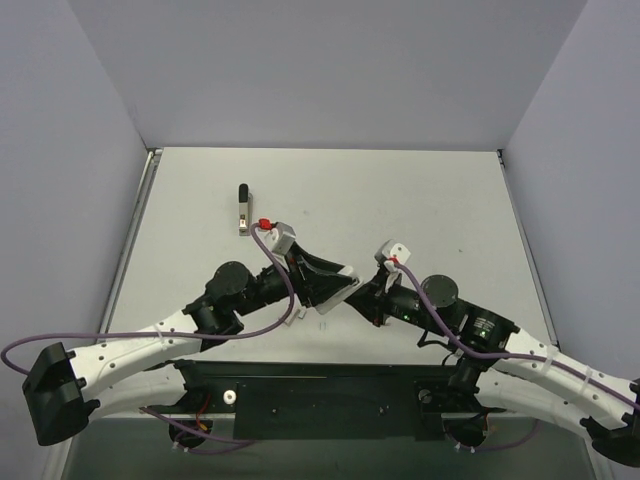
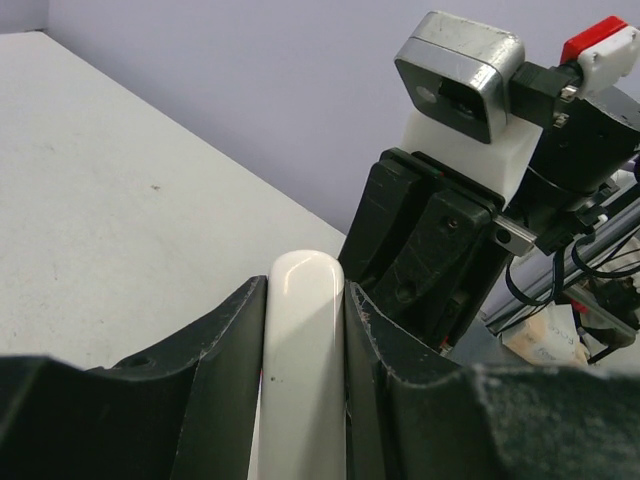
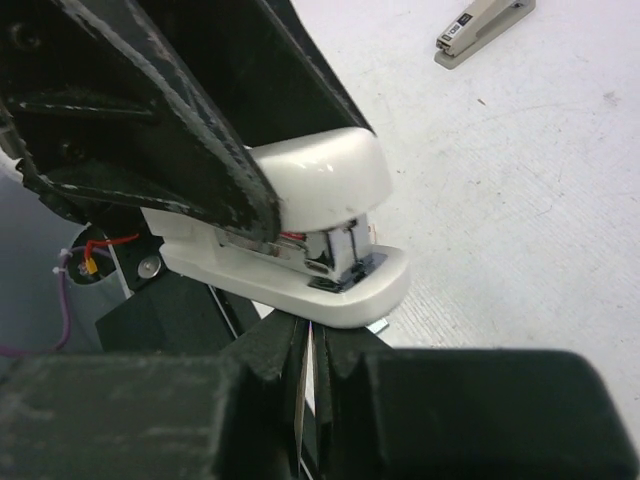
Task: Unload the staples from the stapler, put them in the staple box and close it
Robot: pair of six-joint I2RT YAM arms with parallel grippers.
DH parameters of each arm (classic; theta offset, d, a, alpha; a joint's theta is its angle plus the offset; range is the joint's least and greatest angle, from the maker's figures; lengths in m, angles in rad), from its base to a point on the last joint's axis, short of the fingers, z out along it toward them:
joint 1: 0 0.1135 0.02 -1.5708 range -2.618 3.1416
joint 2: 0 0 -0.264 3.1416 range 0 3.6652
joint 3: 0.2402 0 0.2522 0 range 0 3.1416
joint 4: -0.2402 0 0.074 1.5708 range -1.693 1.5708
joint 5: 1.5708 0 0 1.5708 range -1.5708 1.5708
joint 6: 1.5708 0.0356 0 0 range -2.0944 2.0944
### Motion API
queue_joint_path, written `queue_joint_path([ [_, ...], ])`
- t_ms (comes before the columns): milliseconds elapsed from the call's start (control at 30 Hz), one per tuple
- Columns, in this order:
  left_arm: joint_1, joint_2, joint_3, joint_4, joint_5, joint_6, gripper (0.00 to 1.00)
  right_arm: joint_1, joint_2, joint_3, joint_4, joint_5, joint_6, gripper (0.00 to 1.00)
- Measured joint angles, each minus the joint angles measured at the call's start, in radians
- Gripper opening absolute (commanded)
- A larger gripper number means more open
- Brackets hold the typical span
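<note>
My left gripper [image 2: 305,300] is shut on the white stapler [image 2: 300,380], whose rounded end sticks up between the black fingers. From the right wrist, the stapler [image 3: 320,190] hangs above the table with its chrome magazine front [image 3: 345,255] showing between top and base. The staples themselves are hidden. My right gripper [image 3: 310,335] is shut, its tips right under the stapler's white base. A thin pale sliver shows between its pads; I cannot tell what it is. From above, both grippers meet at the stapler [image 1: 340,292] near the table's front middle.
A second, small grey-beige stapler [image 1: 243,210] with a black end lies on the table at the far left, also visible from the right wrist [image 3: 485,27]. The black base plate [image 1: 330,395] of the arms runs along the near edge.
</note>
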Motion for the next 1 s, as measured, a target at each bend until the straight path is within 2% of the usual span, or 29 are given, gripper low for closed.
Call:
queue_joint_path([
  [333,-0.041,0.009,0.07,-0.171,-0.082,0.071,0.0,-0.01,-0.119,-0.135,0.069,0.143,0.068,0.0],
  [567,-0.032,0.077,0.1,-0.287,-0.229,0.122,0.0,-0.017,-0.141,-0.187,0.093,0.21,0.127,0.0],
  [667,0.0,0.122,0.122,-0.333,-0.291,0.148,0.0,-0.017,-0.147,-0.192,0.105,0.224,0.146,0.0],
  [833,0.117,0.221,0.176,-0.366,-0.354,0.169,0.0,-0.017,-0.156,-0.193,0.099,0.245,0.177,0.0],
  [1000,0.212,0.37,0.281,-0.39,-0.422,0.19,0.0,-0.017,-0.163,-0.227,0.098,0.246,0.229,0.0],
])
